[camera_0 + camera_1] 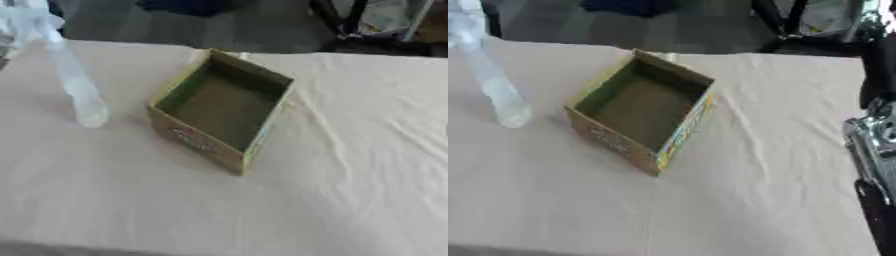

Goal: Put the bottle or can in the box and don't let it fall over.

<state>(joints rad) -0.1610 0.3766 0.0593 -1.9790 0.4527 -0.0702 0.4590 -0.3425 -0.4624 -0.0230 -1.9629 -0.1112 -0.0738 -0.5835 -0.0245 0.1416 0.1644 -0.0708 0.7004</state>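
Neither hand shows in the left eye view. One clear plastic bottle point(77, 85) stands near the table's far left corner, leaning in the picture so its top runs toward the upper left edge, its base on the cloth. One open cardboard box point(223, 112) sits just to its right, near the middle of the far half of the table point(350, 175), turned so that one corner points at the near edge. Bottle and box are apart, with a strip of bare cloth between them. The box holds nothing; its inner walls and floor are plain greenish-brown, and its outer near wall carries a reddish print. One pale cloth covers the whole tabletop, creased on the right side.

Turning to the right eye view, the same single bottle and single box appear, shifted a little left. Along the right edge, one black and silver piece of the robot's right arm point(875, 145) comes in, over the table's right edge. It may be the forearm or wrist; no fingers can be made out, so whether the right hand is spread or curled cannot be told. It touches neither bottle nor box and is well apart from both.
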